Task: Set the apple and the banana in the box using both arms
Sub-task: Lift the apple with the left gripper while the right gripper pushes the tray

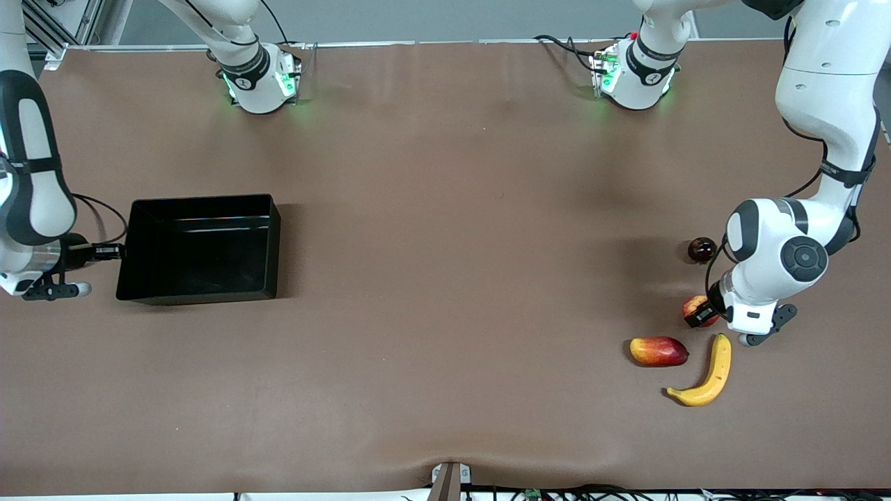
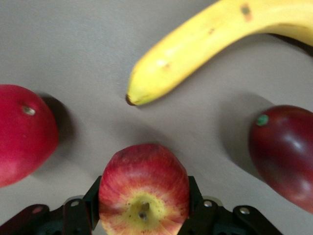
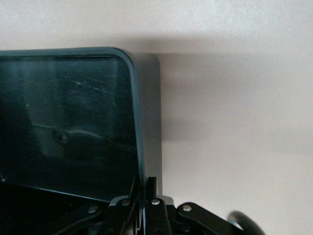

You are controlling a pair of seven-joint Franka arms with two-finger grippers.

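The apple [image 1: 696, 307] lies at the left arm's end of the table, red with a yellow stem dimple. My left gripper [image 1: 699, 314] is shut on it, with a black finger against each side of the apple [image 2: 143, 188] in the left wrist view. The yellow banana [image 1: 704, 376] lies nearer the front camera than the apple, and its dark tip shows close by in the left wrist view [image 2: 205, 44]. The black box [image 1: 202, 202] stands at the right arm's end. My right gripper [image 1: 115, 252] is shut on the box's end wall [image 3: 146, 122], and its fingers pinch the rim.
A red-yellow mango [image 1: 658, 351] lies beside the banana. A dark round fruit [image 1: 702, 249] lies farther from the front camera than the apple. In the left wrist view a red fruit [image 2: 19, 132] and a dark red fruit with a green sticker [image 2: 286, 156] flank the apple.
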